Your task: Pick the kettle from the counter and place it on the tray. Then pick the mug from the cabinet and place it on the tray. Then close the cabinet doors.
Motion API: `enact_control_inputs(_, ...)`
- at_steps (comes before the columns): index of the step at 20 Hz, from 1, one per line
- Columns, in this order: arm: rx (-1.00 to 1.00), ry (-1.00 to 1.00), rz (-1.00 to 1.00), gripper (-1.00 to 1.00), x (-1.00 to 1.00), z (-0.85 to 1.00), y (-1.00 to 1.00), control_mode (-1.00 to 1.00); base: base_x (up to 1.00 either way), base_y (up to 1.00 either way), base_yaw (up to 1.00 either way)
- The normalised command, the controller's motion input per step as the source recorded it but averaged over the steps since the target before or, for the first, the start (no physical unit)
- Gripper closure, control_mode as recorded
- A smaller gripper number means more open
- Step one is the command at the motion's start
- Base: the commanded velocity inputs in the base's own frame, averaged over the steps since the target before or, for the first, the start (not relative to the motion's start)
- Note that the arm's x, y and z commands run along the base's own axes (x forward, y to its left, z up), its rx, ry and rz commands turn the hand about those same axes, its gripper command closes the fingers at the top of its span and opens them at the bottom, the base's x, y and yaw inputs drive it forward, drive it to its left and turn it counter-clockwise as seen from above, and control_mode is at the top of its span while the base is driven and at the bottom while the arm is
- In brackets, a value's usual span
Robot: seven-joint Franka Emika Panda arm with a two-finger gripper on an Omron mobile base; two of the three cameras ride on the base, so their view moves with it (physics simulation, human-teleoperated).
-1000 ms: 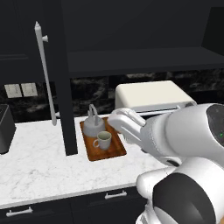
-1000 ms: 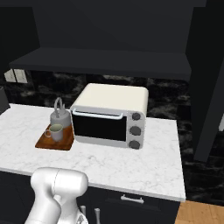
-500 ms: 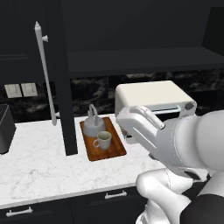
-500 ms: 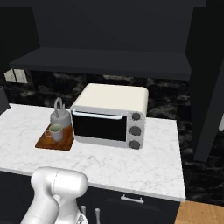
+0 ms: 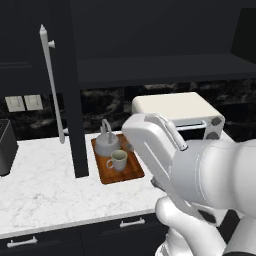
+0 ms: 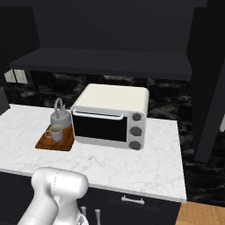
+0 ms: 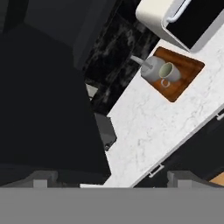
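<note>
The grey kettle (image 5: 106,143) and the pale mug (image 5: 118,160) stand side by side on the wooden tray (image 5: 123,173), which lies on the marble counter (image 5: 45,195). From the right I see the same kettle (image 6: 59,117), mug (image 6: 56,132) and tray (image 6: 48,143). Both cabinet doors stand open: the left one with its silver handle (image 5: 51,85), the right one (image 6: 209,88) edge-on. In the hand view my gripper (image 7: 111,181) is open and holds nothing. It looks down from well above the kettle (image 7: 151,69), mug (image 7: 169,72) and tray (image 7: 186,72), close beside the dark left door (image 7: 43,109).
A cream toaster oven (image 6: 112,116) stands right of the tray. A dark appliance (image 5: 5,147) sits at the counter's left end, under wall outlets (image 5: 24,103). My white arm (image 5: 200,175) fills the lower right of the left base view. Drawers with silver handles (image 6: 132,201) run below the counter.
My arm has swung up and toward the camera in the left base view. Kettle, mug, tray and doors have not moved.
</note>
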Motion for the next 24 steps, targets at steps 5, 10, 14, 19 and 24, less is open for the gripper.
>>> enact_control_inputs(5, 0.10, 0.00, 0.02, -1.00, -0.12, 0.11, 0.56, -1.00, 0.00, 0.00, 0.00)
enact_control_inputs(10, 0.09, 0.08, 0.00, -1.00, -0.01, 0.00, 0.69, -1.00, 0.00, 0.00, 0.00)
enact_control_inputs(14, 0.17, 0.00, 0.00, -1.00, 0.05, 0.04, 0.51, -1.00, 0.00, 0.00, 0.00)
enact_control_inputs(19, 0.18, 0.00, 0.00, -1.00, 0.06, 0.04, 0.39, -1.00, 0.00, 0.00, 0.00)
enact_control_inputs(24, 0.14, 0.01, 0.00, -1.00, 0.40, 0.00, 0.39, -1.00, 0.00, 0.00, 0.00)
